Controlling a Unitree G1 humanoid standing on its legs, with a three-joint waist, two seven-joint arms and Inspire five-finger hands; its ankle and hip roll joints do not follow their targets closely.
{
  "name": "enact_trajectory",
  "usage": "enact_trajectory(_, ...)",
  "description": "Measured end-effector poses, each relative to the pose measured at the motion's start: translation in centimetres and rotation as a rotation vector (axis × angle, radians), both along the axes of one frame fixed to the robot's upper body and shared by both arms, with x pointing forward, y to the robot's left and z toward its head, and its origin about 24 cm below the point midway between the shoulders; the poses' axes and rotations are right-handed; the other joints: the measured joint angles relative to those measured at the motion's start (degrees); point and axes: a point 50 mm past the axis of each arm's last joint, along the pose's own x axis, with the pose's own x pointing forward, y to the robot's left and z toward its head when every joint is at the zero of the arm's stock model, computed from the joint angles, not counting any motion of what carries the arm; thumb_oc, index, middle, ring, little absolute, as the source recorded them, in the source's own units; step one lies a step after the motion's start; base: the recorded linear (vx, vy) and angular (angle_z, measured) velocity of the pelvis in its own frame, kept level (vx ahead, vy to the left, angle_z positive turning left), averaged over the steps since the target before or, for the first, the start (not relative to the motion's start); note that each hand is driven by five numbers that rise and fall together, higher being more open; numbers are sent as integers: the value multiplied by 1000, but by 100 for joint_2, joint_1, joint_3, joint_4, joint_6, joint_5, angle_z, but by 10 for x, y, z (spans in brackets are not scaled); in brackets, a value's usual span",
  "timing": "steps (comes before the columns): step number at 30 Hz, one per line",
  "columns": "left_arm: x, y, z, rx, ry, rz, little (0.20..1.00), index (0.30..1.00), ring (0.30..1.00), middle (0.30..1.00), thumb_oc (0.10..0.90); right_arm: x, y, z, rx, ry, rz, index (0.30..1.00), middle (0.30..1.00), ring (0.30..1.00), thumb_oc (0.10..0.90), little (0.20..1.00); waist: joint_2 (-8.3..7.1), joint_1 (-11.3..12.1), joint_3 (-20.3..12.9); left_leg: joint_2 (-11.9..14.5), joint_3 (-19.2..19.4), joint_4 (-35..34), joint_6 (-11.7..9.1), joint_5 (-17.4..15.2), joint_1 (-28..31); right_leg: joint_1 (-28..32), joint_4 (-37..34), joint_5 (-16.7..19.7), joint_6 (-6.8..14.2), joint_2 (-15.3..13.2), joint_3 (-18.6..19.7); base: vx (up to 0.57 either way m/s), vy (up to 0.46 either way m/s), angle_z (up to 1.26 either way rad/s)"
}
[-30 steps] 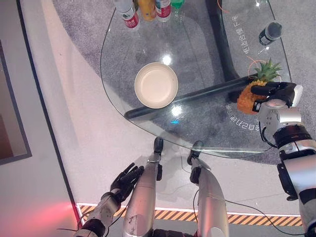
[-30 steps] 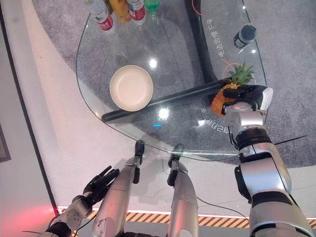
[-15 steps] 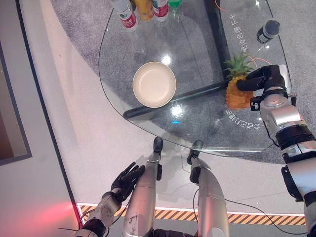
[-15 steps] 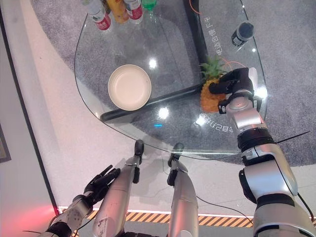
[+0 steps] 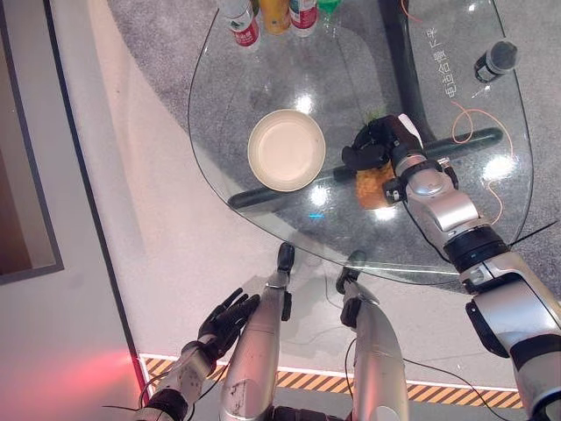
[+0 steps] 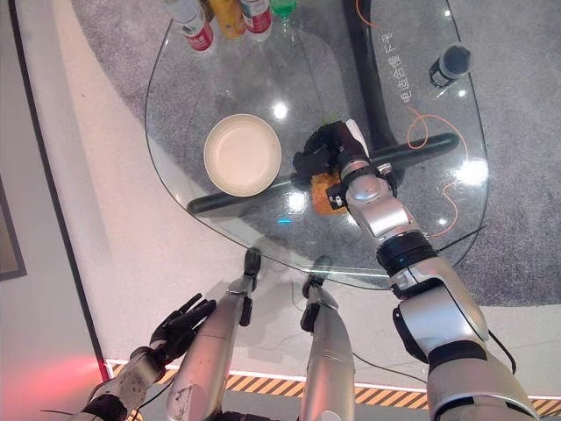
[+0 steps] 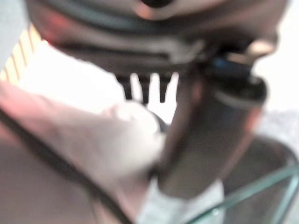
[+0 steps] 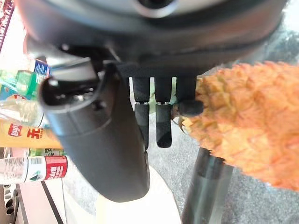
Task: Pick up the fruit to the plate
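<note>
While orange pineapple (image 5: 375,186) not gripped in right hand (image 5: 379,147) fingers: resting on glass worktop (image 5: 263,79), beside round cream plate (image 5: 286,150); placement pending. Left hand (image 5: 226,319) low, fingers spread, idle.

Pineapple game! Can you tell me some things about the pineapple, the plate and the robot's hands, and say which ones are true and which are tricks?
1. The right hand holds the pineapple. False: its fingers do not grip it.
2. The pineapple lies in the plate. False: it is beside the plate, off to the robot's right, on the table.
3. The plate has nothing in it. True.
4. The left hand is on the table. False: it hangs low, off the table's near edge.
5. Bottles stand at the table's far edge. True.
</note>
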Motion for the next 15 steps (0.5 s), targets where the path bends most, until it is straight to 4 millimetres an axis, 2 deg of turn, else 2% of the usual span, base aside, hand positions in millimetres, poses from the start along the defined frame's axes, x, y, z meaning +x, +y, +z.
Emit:
enact_trajectory(2, 0, 0, 0, 0, 0, 0, 900, 900, 900, 900, 800, 0, 0, 0, -2, -2, -3, 900, 900, 900, 800, 900, -3, -5, 2, -2, 0, -6, 14, 6, 0, 10, -26, 15, 5, 1, 0, 0, 0, 0)
enact_trajectory(15, 3, 1, 2, 2, -7, 0, 900, 900, 900, 900, 800, 0, -2, 3, -56, -42, -32, 900, 900, 900, 800, 900, -57, -71, 23, 30, -1, 10, 82, 43, -64, 15, -80, 59, 35, -13, -95, -20, 2, 1)
